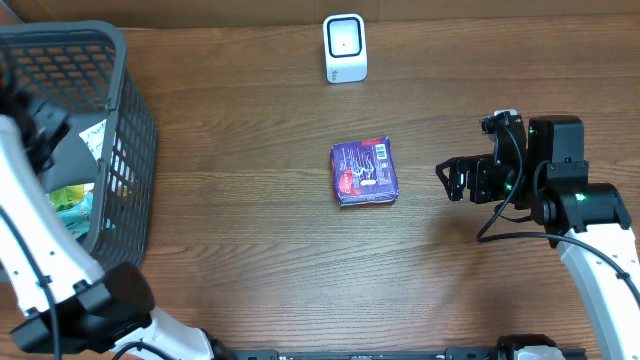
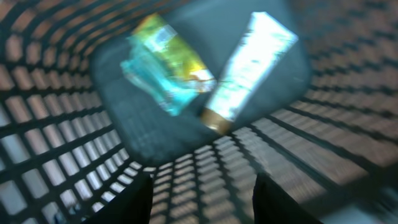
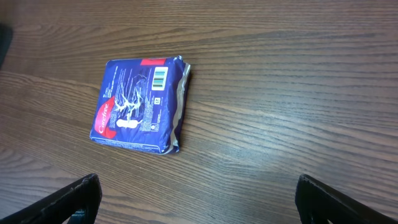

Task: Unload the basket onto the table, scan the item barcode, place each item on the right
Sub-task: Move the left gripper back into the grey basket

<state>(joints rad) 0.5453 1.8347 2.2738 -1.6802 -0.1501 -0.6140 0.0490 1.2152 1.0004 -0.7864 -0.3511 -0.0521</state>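
Item: a purple packet (image 1: 365, 172) was seen lying flat on the table (image 1: 250, 250), near its middle. It was well apart from the basket (image 1: 135, 150) and nearer the robot than the scanner (image 1: 345, 47).
Barcode: the barcode (image 3: 160, 78) was seen facing up, at the packet's end toward the scanner.
Right claw: the right gripper (image 3: 199, 205) was spread to its widest with nothing between its fingers. It was poised over bare table near the packet, on the packet's right side, not touching it.
Left claw: the left gripper (image 2: 205, 196) was found above the basket, its fingers parted and nothing pinched. It was above a yellow-and-teal pouch (image 2: 165, 62) and a white tube (image 2: 249, 62); that view was blurred.
Direction: from the right gripper the packet lay toward the table's centre, ahead and to the left in the wrist view.
Long axis: the outline was nearly square. The slightly longer side was judged to run toward the scanner, though this could not be settled.
Nearer arm: the right arm was judged much the nearer, since the left was occupied above the basket.
Coming move: a short reach toward the centre was judged to be needed, with the fingers brought astride the packet's edges.
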